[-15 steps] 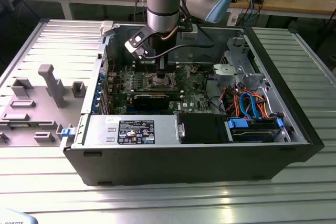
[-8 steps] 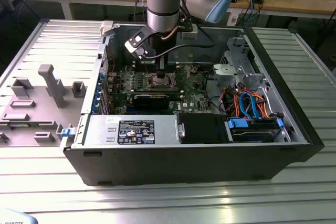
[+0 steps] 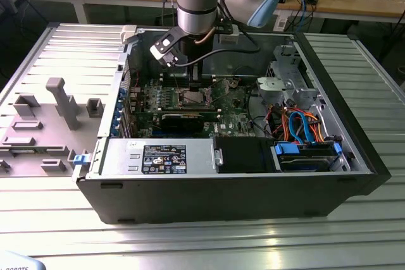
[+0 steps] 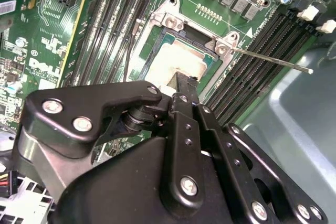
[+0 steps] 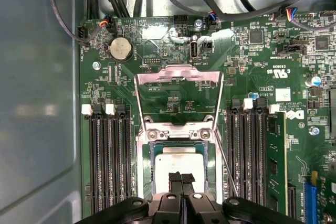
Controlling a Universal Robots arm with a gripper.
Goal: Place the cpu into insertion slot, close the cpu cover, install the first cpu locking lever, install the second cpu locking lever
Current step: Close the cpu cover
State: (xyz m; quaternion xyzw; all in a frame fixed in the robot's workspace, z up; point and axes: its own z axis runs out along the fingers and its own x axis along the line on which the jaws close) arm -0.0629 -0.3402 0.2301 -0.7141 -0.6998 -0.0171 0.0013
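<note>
First wrist view: gripper (image 5: pixel 181 177) closed tight, empty, tips hiding pt of cpu (image 5: pixel 167 160); cpu cover (image 5: pixel 178 72) up.

In the socket (image 5: pixel 178 134) on the board (image 5: pixel 252 51), the chip (image 5: pixel 180 162), with the cover (image 5: pixel 178 72) swung open at one edge, memory slots (image 5: pixel 107 156) on both sides, the hand (image 5: pixel 181 178) right above it.

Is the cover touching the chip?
Apart. In the first wrist view the cover stands swung open, well away from the chip.

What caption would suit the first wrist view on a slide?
Shut gripper over the cpu seated in the slot, cover open.
</note>
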